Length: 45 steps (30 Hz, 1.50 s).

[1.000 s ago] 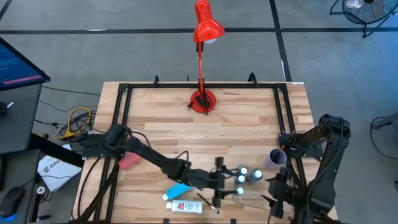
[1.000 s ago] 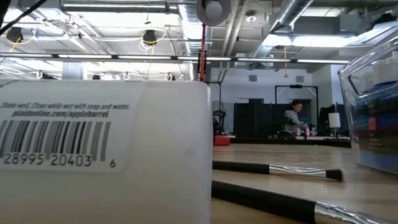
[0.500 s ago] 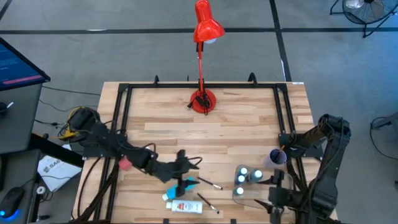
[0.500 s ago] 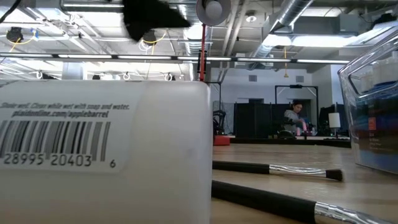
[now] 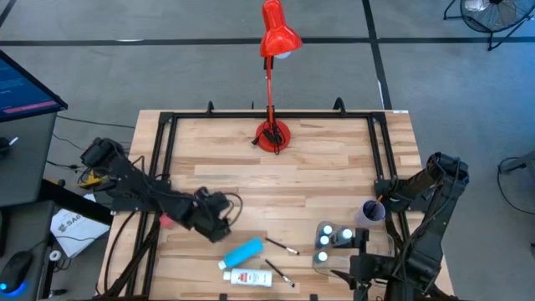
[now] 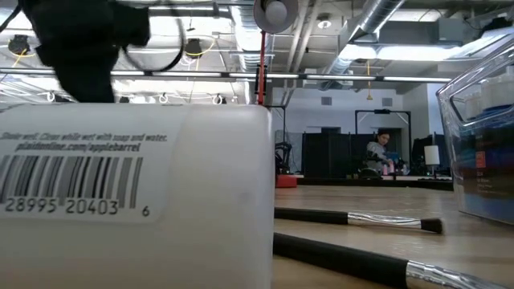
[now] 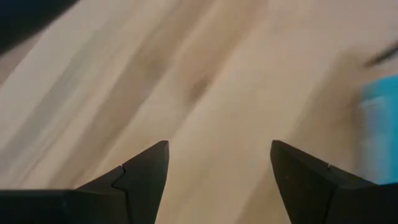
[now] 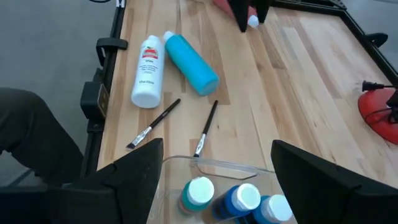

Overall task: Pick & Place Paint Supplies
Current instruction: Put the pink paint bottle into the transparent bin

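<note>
A blue paint bottle [image 5: 245, 251] and a white tube [image 5: 249, 278] lie side by side near the table's front edge, with two thin brushes [image 5: 282, 245] [image 5: 278, 272] on the wood beside them. My left gripper [image 5: 216, 227] hangs open over bare wood just left of the blue bottle [image 7: 379, 143]. A pink-red bottle [image 5: 167, 220] lies partly hidden under the left arm. Several white-capped bottles [image 8: 239, 199] stand in the clear tray [image 5: 334, 261]. My right gripper [image 8: 216, 149] stands open above the tray's near right side, empty.
A lilac cup [image 5: 372, 211] stands right of the tray. The red desk lamp's base [image 5: 272, 135] sits at the far middle. A black frame rail [image 5: 159, 142] runs along the table's sides. The low view is largely filled by the white tube [image 6: 120, 185], with the two brushes [image 6: 353, 218] behind it.
My left gripper has swept from beside the tray toward the table's left edge, passing over the blue bottle, sinking a little and rolling as it went; it stays open and empty. My right gripper has shifted slightly toward the tray and turned. No supplies have moved.
</note>
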Tool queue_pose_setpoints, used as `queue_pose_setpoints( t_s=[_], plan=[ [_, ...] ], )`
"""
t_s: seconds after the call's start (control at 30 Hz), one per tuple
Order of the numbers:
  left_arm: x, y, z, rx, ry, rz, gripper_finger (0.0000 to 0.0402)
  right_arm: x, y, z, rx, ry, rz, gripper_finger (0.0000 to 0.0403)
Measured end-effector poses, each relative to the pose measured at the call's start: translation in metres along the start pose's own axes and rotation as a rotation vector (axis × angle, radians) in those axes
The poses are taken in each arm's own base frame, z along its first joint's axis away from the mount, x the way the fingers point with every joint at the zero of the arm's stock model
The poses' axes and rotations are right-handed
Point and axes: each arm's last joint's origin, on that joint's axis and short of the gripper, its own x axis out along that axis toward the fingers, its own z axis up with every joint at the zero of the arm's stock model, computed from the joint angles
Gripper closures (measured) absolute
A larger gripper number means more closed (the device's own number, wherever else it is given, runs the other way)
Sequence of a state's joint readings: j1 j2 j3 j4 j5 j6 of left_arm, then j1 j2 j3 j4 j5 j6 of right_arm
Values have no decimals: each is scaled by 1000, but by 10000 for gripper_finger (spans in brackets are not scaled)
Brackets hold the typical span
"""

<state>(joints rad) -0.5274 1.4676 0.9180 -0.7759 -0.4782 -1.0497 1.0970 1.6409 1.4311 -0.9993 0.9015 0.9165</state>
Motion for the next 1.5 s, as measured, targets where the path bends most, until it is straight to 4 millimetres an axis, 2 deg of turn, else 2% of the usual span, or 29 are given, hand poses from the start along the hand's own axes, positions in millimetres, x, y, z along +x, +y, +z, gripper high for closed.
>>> queue_pose_setpoints(
  t_s=[0.1,0.23,0.37,0.53,0.67,0.93,1.1,1.2,1.37,1.5],
  plan=[
    [-5,21,-5,-41,161,113,151,-1,0,-1,-3,-1,2,112],
    [-12,37,-11,-69,308,197,151,-2,1,-2,-7,-3,6,112],
    [-15,53,-22,-117,384,173,151,-3,2,-1,-6,-15,0,112],
    [-14,84,-46,-208,463,154,151,-4,2,-2,-9,-29,-6,112],
    [-10,97,-57,-256,442,61,151,-6,3,-3,-21,-41,-8,112],
    [5,95,-70,-246,554,28,151,3,1,-13,-50,-48,-45,112],
    [35,91,-88,-246,645,34,151,7,0,-17,-30,-40,-56,112],
    [43,89,-92,-253,677,40,151,7,0,-17,-25,-40,-55,112],
    [35,85,-83,-247,594,25,168,7,0,-17,-26,-39,-55,112],
    [24,77,-66,-300,411,-83,225,7,0,-17,-26,-39,-55,112]
  ],
)
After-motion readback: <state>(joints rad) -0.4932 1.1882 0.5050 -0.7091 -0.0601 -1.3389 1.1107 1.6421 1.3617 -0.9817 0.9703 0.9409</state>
